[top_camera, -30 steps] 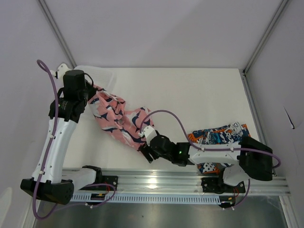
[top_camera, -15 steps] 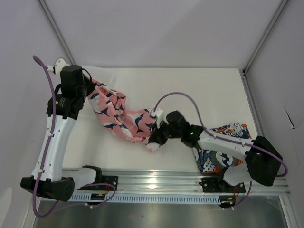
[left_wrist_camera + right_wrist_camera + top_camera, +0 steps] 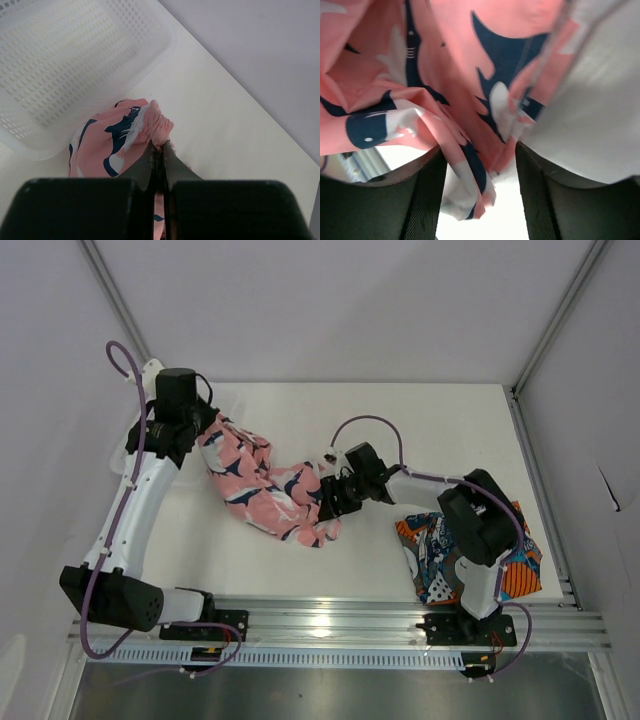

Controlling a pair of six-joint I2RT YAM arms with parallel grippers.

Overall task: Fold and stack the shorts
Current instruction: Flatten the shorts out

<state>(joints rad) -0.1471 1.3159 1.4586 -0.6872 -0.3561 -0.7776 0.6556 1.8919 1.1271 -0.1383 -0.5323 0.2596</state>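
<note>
The pink shorts [image 3: 262, 490] with navy-and-white shapes lie bunched left of centre on the white table. My left gripper [image 3: 205, 436] is shut on their gathered pink edge [image 3: 159, 131] at the far left end, and the cloth hangs down from the fingertips. My right gripper [image 3: 326, 504] is at the shorts' right end. Its jaws stand apart with loose pink folds [image 3: 470, 125] hanging between the fingers [image 3: 427, 200]. The printed blue, orange and white shorts [image 3: 440, 552] lie crumpled at the near right, partly under the right arm.
A white mesh basket [image 3: 65, 60] sits at the far left corner, just beyond the left gripper. The right arm [image 3: 480, 520] and its purple cable arch over the printed shorts. A metal rail [image 3: 330, 625] runs along the near edge.
The left gripper carried its end of the pink shorts to the right. The right gripper moved from the near edge to the shorts' right end, closed there, and now its jaws have parted.
</note>
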